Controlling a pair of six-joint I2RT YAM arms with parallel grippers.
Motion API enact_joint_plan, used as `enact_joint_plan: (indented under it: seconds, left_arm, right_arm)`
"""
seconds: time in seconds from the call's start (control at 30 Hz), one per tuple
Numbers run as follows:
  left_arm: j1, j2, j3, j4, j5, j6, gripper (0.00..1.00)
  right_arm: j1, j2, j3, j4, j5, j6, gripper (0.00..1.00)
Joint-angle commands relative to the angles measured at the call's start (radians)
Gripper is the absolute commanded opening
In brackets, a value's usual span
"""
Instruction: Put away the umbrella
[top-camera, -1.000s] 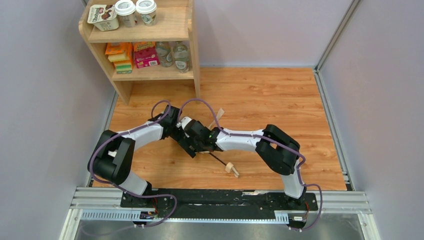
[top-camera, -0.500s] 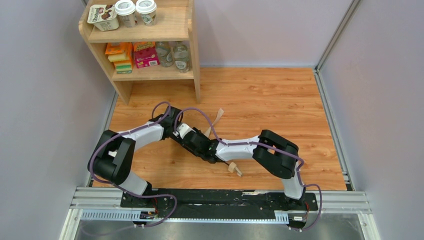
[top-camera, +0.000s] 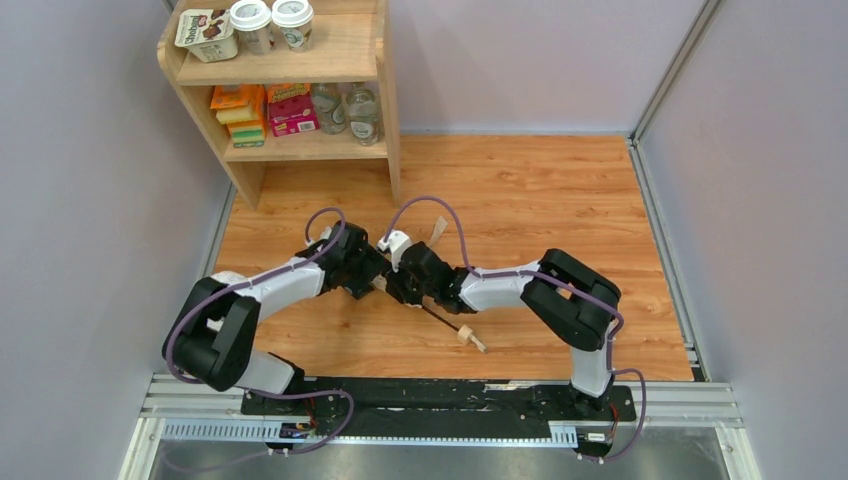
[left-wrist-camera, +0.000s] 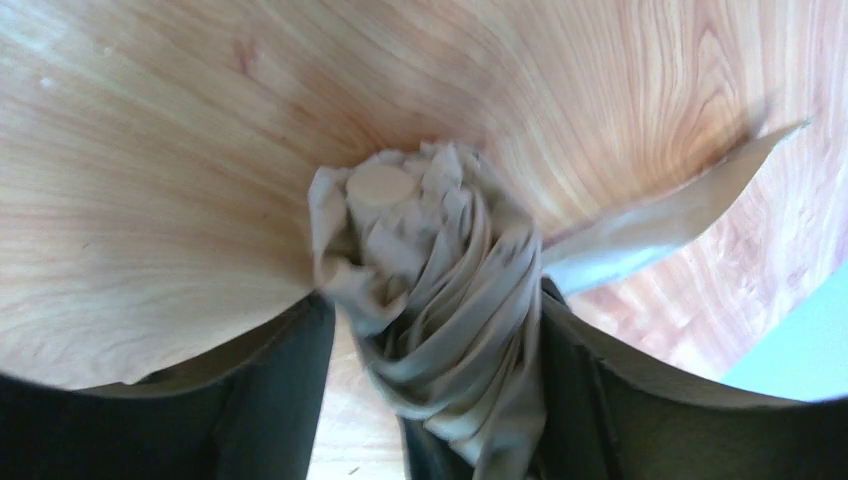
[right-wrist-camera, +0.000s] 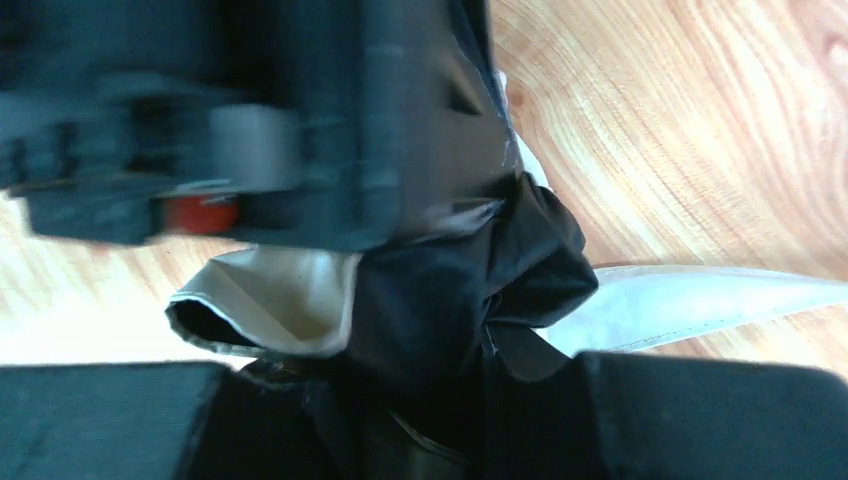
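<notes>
The umbrella (top-camera: 445, 322) lies on the worktop (top-camera: 540, 200), near its middle and well apart from the shelf (top-camera: 300, 145). Its long axis runs on a diagonal. The handle (top-camera: 463, 336) points to the near right, and the black shaft (top-camera: 438, 317) leads from it to the canopy (left-wrist-camera: 450, 290), whose cap (left-wrist-camera: 378, 186) points to the far left. The strap (top-camera: 437, 231) trails loose toward the far side. Both sets of jaws meet at the canopy end. The left jaws stand either side of the bunched fabric and touch it in places, but whether they pinch it cannot be told. The right wrist view is blurred. Dark fabric sits between the right jaws, and they are most likely clenched on it. The step in hand appears to be gathering the canopy into a tight bundle for strapping. To do it well, one set of jaws should be firmly on the folds before the other lets go, or the pleats will likely spring loose. The grip is best taken square across the long axis, close to the cap. The strap should be left free of the bundle.
</notes>
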Motion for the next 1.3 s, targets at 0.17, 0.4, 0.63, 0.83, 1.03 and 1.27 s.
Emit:
enact_joint_plan:
  seconds: [0.17, 0.4, 0.63, 0.83, 1.03, 1.27]
  left_arm:
    - [-0.01, -0.149, -0.073, 0.014, -0.022, 0.23, 0.77]
    - [-0.008, -0.033, -0.028, -0.045, 0.039, 0.158, 0.78]
    - [-0.008, 0.07, -0.04, -0.159, 0.026, 0.123, 0.76]
    - [-0.008, 0.141, -0.077, -0.119, -0.005, 0.144, 0.15]
    - [-0.008, 0.159, -0.108, -0.112, 0.036, 0.141, 0.0]
    - [-0.008, 0.136, -0.097, -0.176, 0.096, 0.109, 0.0]
  right_arm:
    - [-0.172, 0.143, -0.142, 0.004, -0.624, 0.285, 0.0]
    - [-0.273, 0.226, -0.093, 0.081, -0.856, 0.438, 0.0]
    - [-0.36, 0.312, -0.016, 0.15, -1.051, 0.563, 0.0]
    - [-0.368, 0.318, 0.035, 0.116, -1.114, 0.572, 0.0]
    - [-0.358, 0.243, 0.12, -0.176, -1.01, 0.396, 0.09]
    - [-0.28, 0.022, 0.176, -0.321, -0.656, 0.192, 0.69]
